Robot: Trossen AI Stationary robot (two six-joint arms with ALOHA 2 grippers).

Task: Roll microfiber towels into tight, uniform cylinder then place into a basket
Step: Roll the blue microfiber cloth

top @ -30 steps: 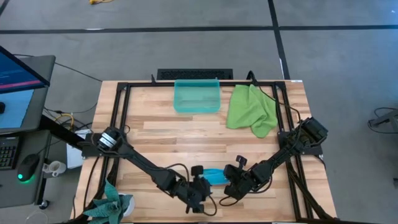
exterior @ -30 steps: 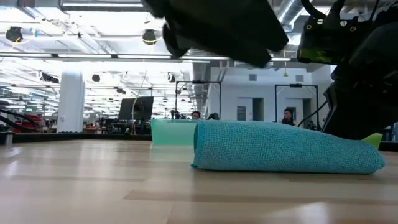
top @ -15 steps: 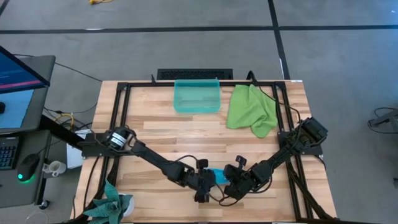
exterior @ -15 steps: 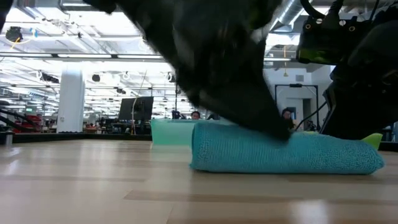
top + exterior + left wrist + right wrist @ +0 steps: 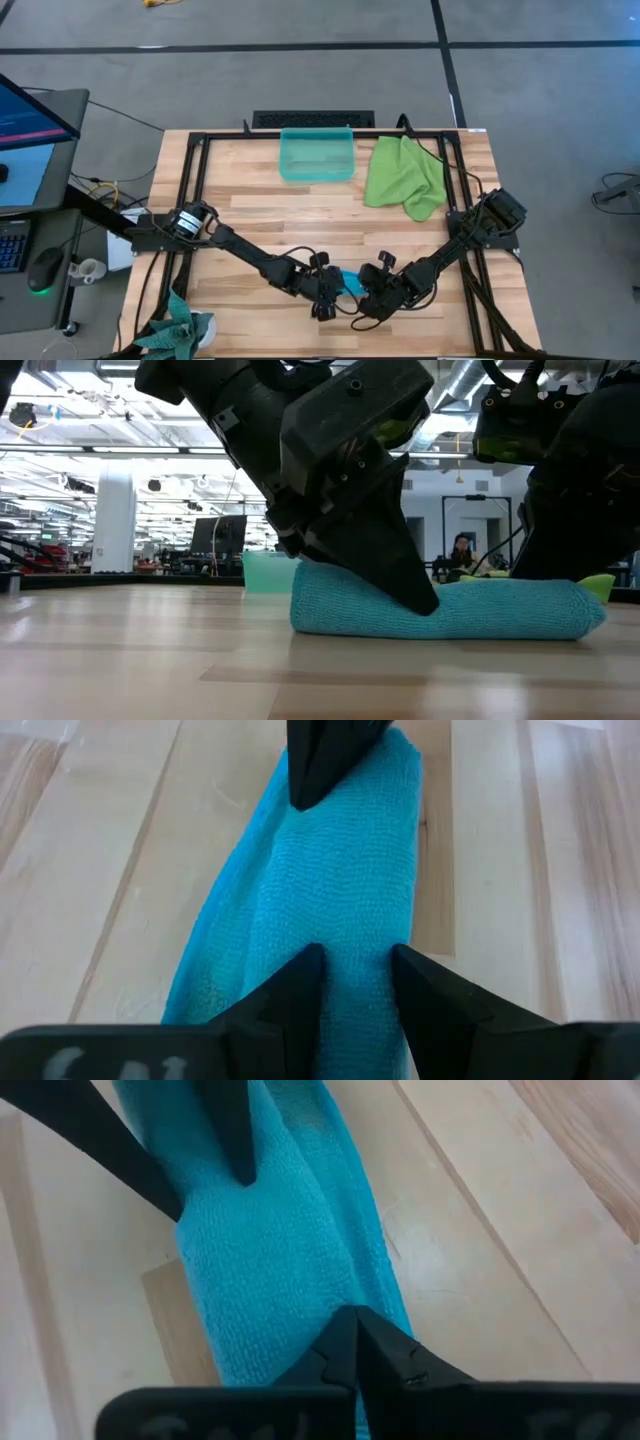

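Note:
The sky-blue towel (image 5: 350, 283) lies rolled into a cylinder on the table near the front edge, lengthwise left to right. My left gripper (image 5: 357, 965) stands open on the roll from the left, a gap between its fingers. From the right, my right gripper (image 5: 352, 1320) is shut with its tips at the roll's right end. Far right on the table lies the lime green towel (image 5: 405, 178), crumpled and touched by no gripper. Left of it the basket (image 5: 317, 156) stands at the far edge. My left gripper rests both open fingertips (image 5: 300, 985) on top of the roll, about its middle (image 5: 440, 610). The fingers slant down from the table's left, along the roll. The cloth is dented in under the tip, and the roll lies on the table. My right gripper sets its shut fingertips (image 5: 340, 1342) on the roll's right end (image 5: 300, 1310), slanting down from the table's right. Whether a layer of cloth is caught between them I cannot tell. That end lies on the table.
A black rail frame (image 5: 190, 200) runs around the tabletop. A teal plant-like object (image 5: 180, 330) sits at the front left corner. Bare wood (image 5: 290, 215) stretches between the roll and the basket. A monitor and a mouse (image 5: 45, 265) stand off the table's left side.
My left gripper has come down and toward the far edge, from above the table in front of the roll onto its top. The roll is now dented under the fingers and has shifted a little toward the table's left.

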